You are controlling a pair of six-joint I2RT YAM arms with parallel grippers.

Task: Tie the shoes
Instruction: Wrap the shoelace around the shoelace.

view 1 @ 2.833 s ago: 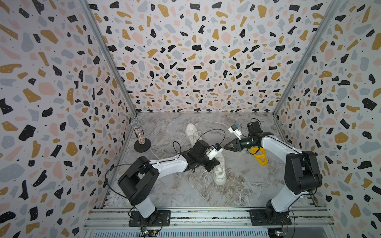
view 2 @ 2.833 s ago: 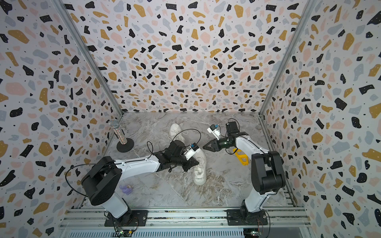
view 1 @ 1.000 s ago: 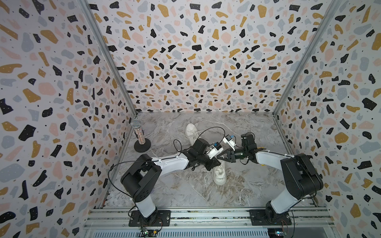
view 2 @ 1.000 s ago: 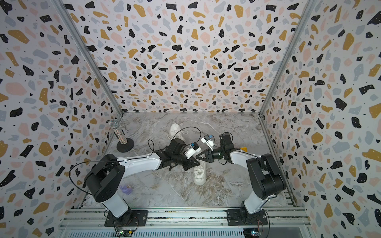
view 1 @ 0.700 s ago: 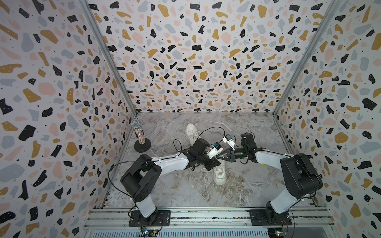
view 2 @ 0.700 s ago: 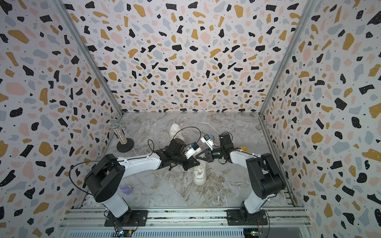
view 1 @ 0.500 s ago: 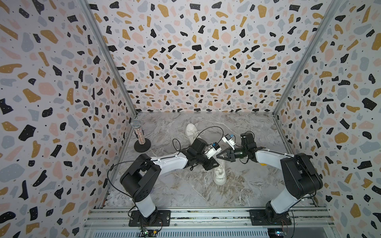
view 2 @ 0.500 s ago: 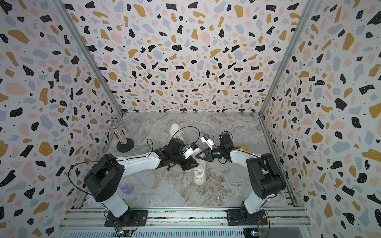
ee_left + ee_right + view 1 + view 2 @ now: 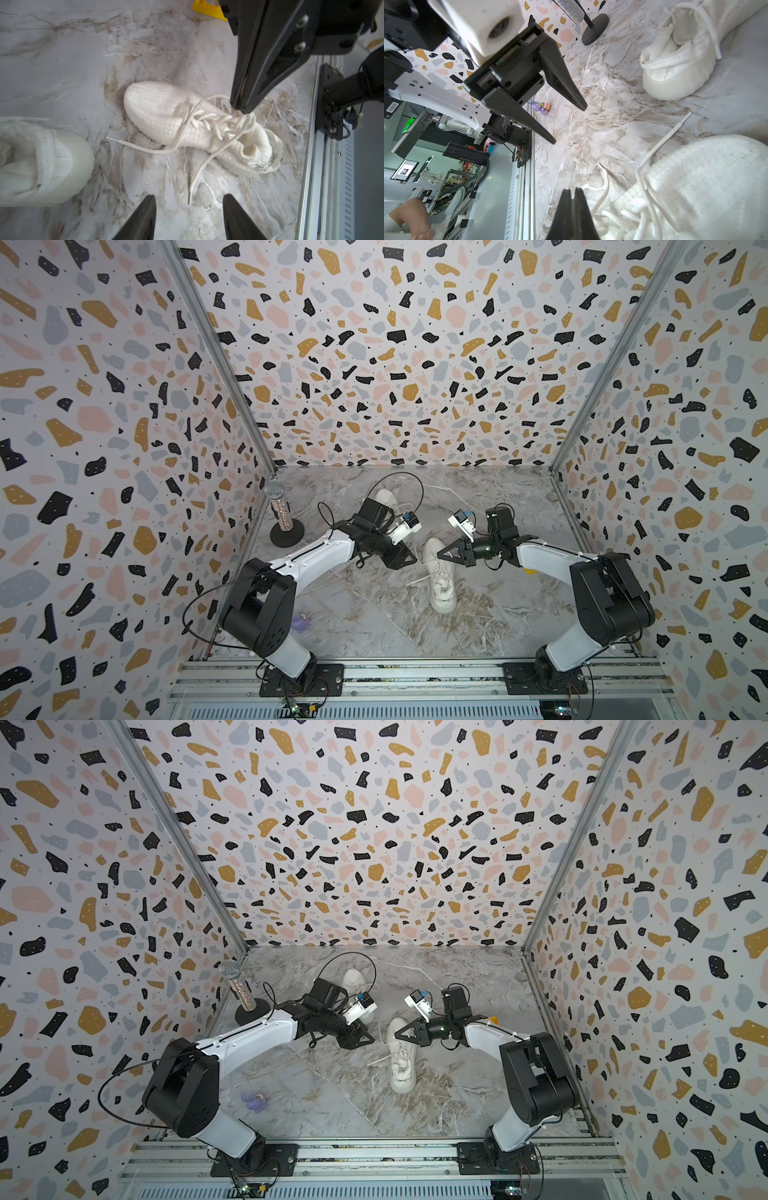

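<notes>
Near shoe (image 9: 440,578) upright on its sole about mid-table, toe toward the back wall, heel loop toward the front rail. Laces (image 9: 214,122) crossed over the tongue but untied, two loose ends (image 9: 145,150) trailing onto the marble on the left arm's side. Far shoe (image 9: 384,497) further back and well apart, also on its sole, partly hidden behind the left wrist in both top views, its heel end plain in the right wrist view (image 9: 675,68). Right gripper (image 9: 243,108) just over the near shoe's lacing close to the collar, fingers pressed tight together; impossible to tell whether a lace sits pinched between them. Left gripper (image 9: 189,196) beside the near shoe and clear of it, fingers (image 9: 564,83) spread apart with nothing held, one lace tip on the table in line with the gap in the left wrist view. Marble table (image 9: 353,626) all around. Glittery microphone (image 9: 279,506) on a round black stand (image 9: 286,537) by the left wall, small purple toy (image 9: 254,1101) near the left arm's base, yellow piece (image 9: 205,9) beyond the right gripper, terrazzo-patterned walls (image 9: 395,364) on three sides
</notes>
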